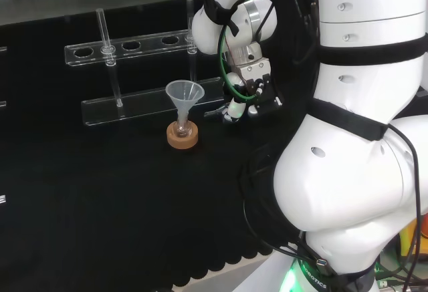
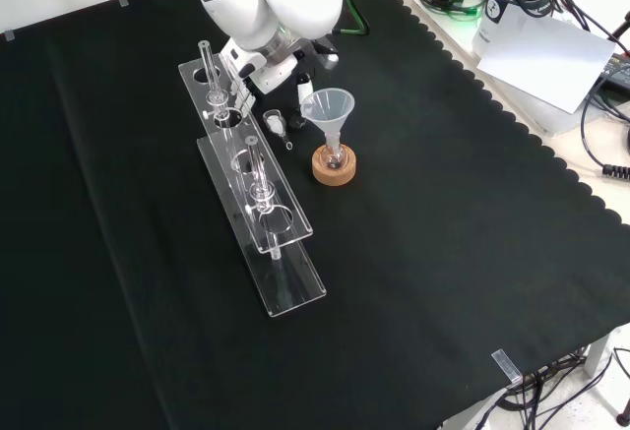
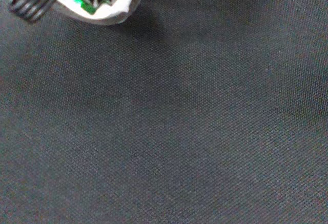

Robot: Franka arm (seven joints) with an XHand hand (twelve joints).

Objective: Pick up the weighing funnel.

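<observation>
we see the hand (image 1: 242,95) low over the cloth (image 2: 443,253), just right of the funnel (image 1: 184,95) in the head view. in the front view a small clear piece, seemingly the weighing funnel (image 2: 275,119), sits just below the hand, between the rack (image 2: 258,204) and the funnel. we cannot tell whether the hand grips it or is released.

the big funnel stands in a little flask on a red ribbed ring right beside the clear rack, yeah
Not quite. The flask sits on a tan cork ring, not a red ribbed one; the front view shows it. The rest holds: the funnel stands mouth up with its stem in that small flask, beside the clear rack.
</observation>
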